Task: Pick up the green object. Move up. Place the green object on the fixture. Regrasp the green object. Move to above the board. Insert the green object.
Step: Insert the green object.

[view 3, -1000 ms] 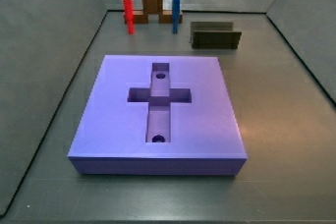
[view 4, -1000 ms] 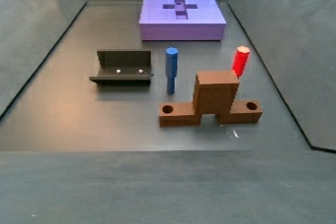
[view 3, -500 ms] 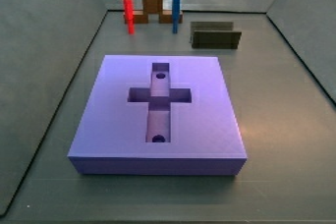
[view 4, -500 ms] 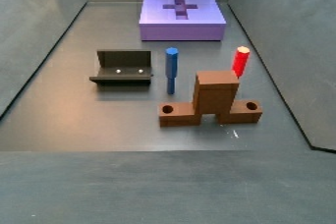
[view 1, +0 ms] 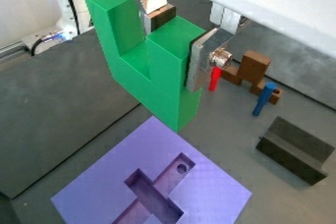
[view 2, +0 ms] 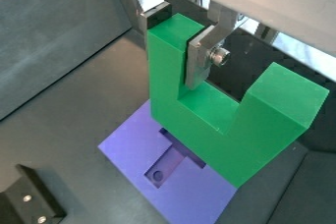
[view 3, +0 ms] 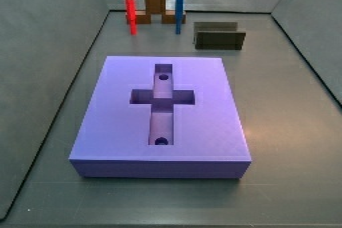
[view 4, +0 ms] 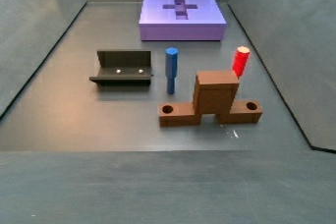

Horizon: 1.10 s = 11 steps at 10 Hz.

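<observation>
Gripper [view 1: 182,43] clamped on the green object [view 1: 147,63], silver fingers [view 2: 201,55] pressed against its flat faces in both wrist views; prongs pointing upward toward the wrist, solid base hanging lowest. Held high above the board [view 1: 157,181], whose cross-shaped recess [view 1: 155,183] lies beneath the block's lower end in both wrist views. Neither gripper nor green object visible in either side view. Board lying flat on the dark tabletop [view 3: 287,122], recess empty, a small round hole at each end of the long arm. Fixture [view 4: 121,68] well apart from the board, empty. Blue peg [view 4: 171,70] and red peg [view 4: 241,61] standing upright near the brown upright block [view 4: 214,101], blue one between fixture and block. In a wrist view, red peg partly hidden behind a finger, brown block [view 1: 250,69] and blue peg [view 1: 265,98] just beyond.
</observation>
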Available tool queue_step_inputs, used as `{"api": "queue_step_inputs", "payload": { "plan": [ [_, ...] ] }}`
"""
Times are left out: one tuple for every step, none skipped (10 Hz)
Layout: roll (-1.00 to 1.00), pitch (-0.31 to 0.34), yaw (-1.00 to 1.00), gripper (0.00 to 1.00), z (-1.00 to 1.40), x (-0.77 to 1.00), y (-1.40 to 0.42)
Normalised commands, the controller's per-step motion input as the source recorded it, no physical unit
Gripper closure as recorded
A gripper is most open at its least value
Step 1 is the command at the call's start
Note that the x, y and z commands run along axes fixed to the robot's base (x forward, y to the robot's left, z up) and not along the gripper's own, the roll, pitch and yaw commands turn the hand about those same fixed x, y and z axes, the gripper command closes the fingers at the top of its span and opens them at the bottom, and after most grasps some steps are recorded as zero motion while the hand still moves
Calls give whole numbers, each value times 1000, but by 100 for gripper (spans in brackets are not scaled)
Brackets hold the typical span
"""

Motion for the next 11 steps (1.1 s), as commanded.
{"api": "queue_step_inputs", "payload": {
  "plan": [
    [-216, -167, -6, 100, -589, 0, -89],
    [-209, -187, -86, 100, -586, 0, -163],
    [-239, -194, -66, 100, -526, 0, -203],
    [-246, -210, -17, 100, -500, 17, -194],
    [-40, -221, 0, 100, -817, 183, -49],
    [-26, -239, 0, 100, -783, 257, -71],
    [-54, -241, 0, 100, -789, 243, -111],
    [0, -253, 0, 100, -737, 303, -20],
    [29, -264, 0, 100, -686, 311, -114],
    [14, -274, 0, 100, -669, 326, -100],
    [26, -270, 49, 100, -671, 154, 0]
  ]
}}
